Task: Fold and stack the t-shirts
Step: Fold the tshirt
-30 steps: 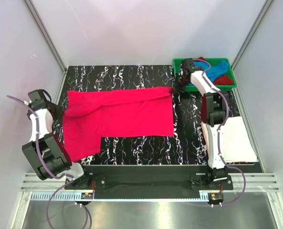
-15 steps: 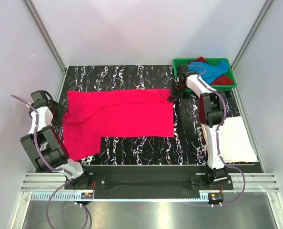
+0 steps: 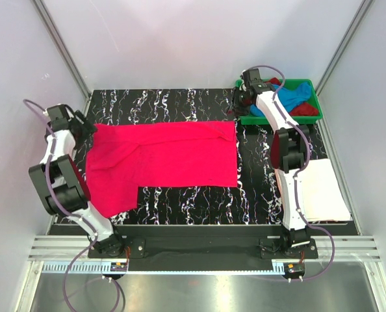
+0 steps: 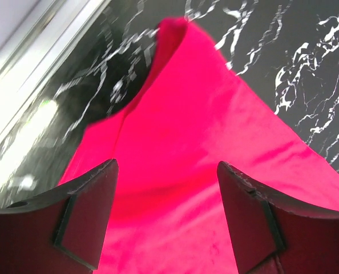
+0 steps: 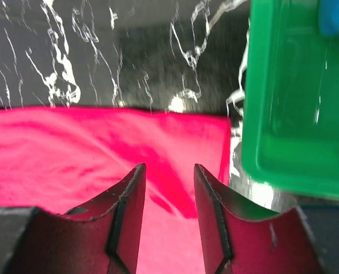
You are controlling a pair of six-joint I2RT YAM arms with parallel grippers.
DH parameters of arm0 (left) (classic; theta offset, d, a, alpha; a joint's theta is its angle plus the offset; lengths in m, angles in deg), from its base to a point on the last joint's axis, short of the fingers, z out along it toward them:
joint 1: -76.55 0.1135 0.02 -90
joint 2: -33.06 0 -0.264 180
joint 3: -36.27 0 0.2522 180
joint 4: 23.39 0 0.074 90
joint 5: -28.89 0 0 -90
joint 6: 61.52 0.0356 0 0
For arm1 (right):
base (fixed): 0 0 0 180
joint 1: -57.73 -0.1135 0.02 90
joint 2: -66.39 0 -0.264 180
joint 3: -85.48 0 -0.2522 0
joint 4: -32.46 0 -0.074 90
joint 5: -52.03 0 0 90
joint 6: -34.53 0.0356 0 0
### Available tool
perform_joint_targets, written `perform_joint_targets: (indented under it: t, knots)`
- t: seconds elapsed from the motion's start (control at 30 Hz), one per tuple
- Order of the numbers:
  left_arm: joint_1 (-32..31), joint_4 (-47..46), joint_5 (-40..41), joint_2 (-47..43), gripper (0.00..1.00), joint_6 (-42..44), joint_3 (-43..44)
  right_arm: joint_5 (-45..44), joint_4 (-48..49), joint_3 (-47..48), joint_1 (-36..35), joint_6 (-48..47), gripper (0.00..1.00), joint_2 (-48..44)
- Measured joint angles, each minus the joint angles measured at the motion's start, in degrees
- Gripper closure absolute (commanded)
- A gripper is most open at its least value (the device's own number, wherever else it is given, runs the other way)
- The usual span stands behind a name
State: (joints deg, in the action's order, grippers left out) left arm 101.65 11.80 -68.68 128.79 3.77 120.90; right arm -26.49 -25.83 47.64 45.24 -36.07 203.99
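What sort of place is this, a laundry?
Probably a robotics test booth, not a laundry: a left arm and right arm bolted at the edge of a marbled table, blank white walls closing it in, and a hot pink t-shirt spread flat.

You have no text, label, brand, number or sign to read in any of these views, from near to far and left to right.

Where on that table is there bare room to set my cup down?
Bare black marble table shows in a strip behind the hot pink t-shirt and another in front of it, toward the right arm. Crowded: around the green plastic tray and the folded white t-shirt.
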Motion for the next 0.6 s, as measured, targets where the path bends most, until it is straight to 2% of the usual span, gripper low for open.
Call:
perform_joint_targets:
  t: [0.13,0.33,0.6]
  knots:
    - [-1.3,-2.6,-0.6,5.2,0.30,3.4,3.6,-0.4,-0.1,5.1,-0.1,-1.1,0.55,4.0]
    - [-1.6,-4.3,-1.0,12.9,0.36,6.6,10.3,-2.4,-1.6,5.3,-0.4,-3.8,0.55,6.2]
    - [-1.6,-5.7,-1.2,18.0,0.46,8.5,13.3,-3.8,-1.9,5.3,-0.5,-5.8,0.56,6.5]
